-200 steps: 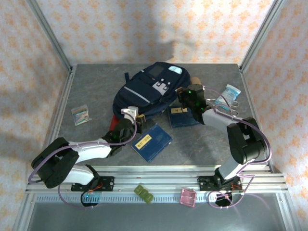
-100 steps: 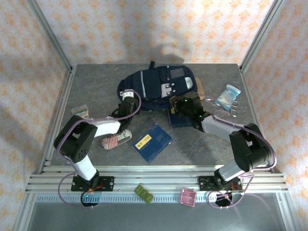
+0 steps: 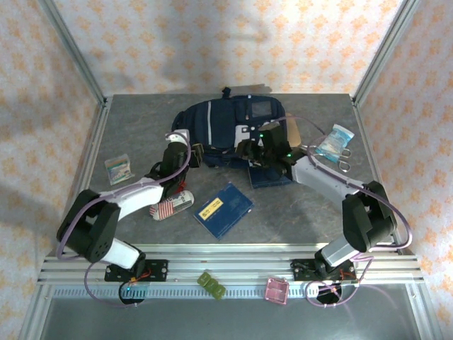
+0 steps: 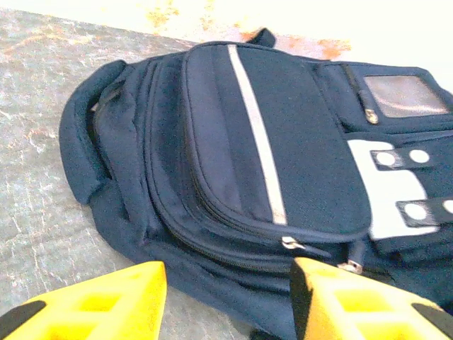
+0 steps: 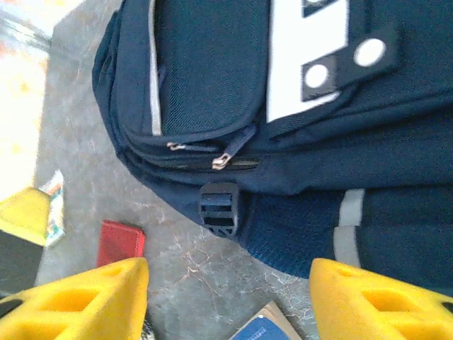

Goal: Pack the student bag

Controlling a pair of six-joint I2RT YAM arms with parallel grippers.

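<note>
The student bag, navy with a pale stripe and grey patches, lies crosswise at the back middle of the table. My left gripper is at its near left edge, open, with nothing held. In the left wrist view its yellow fingers frame the student bag's lower seam and a zip pull. My right gripper hovers open by the near edge further right. In the right wrist view it stands over bare table below the bag, its black buckle and zip pulls.
A navy book with a yellow label lies at front centre, another under the right arm. A red-striped pouch sits by the left arm, a small packet at the left, a packet and scissors at the right.
The bag has swung round to lie crosswise nearer the back. Both grippers have opened. The left gripper has stayed by the bag's near edge.
</note>
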